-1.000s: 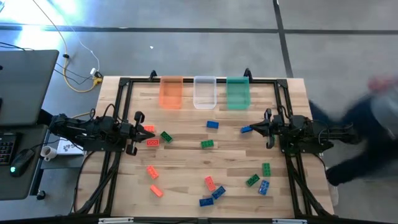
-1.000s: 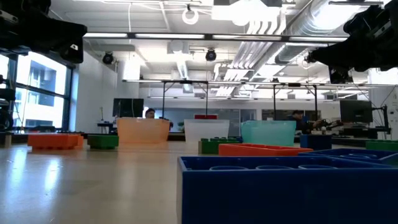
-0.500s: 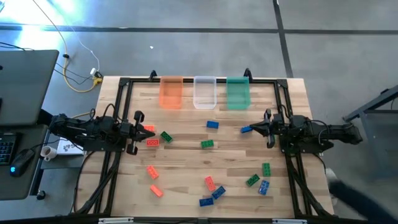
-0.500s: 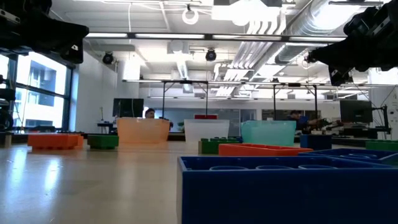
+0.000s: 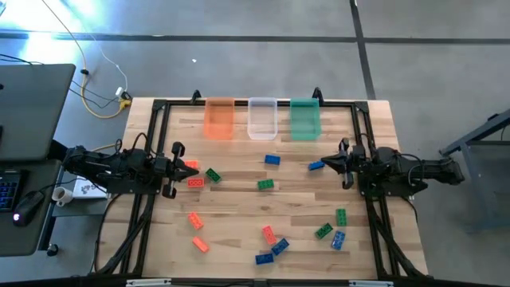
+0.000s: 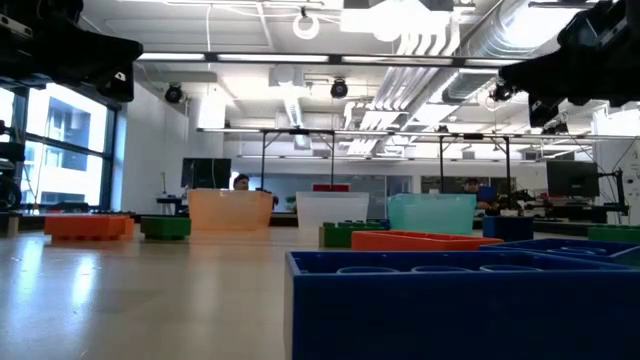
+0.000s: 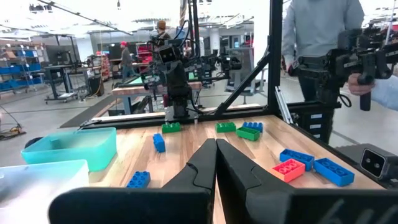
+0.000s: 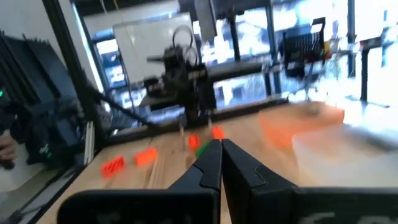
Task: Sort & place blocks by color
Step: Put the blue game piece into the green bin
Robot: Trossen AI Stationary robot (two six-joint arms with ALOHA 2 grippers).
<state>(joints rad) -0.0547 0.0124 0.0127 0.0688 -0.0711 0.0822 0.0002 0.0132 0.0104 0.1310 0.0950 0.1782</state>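
Several small studded blocks lie flat and scattered on the wooden table: red (image 5: 195, 182), green (image 5: 265, 184) and blue (image 5: 272, 159) ones, with a mixed cluster (image 5: 271, 243) near the near edge. My left gripper (image 5: 185, 169) (image 7: 216, 146) is shut and hangs above the table's left side, over a red block (image 5: 190, 165). My right gripper (image 5: 325, 163) (image 8: 221, 146) is shut too, above the right side, its tips beside a blue block (image 5: 316, 166). In the low view both arms stay well above the tabletop.
Three tubs stand in a row at the far edge: orange (image 5: 219, 118), clear (image 5: 262, 118) and green (image 5: 304, 119). A black frame (image 5: 239, 103) runs around the table. A person (image 7: 323, 37) stands beyond the table's right side. Bare wood lies mid-table.
My right arm has risen a little in the low view. A person who was moving past the table's right side has gone out of the high view. The blocks and my left arm have kept still.
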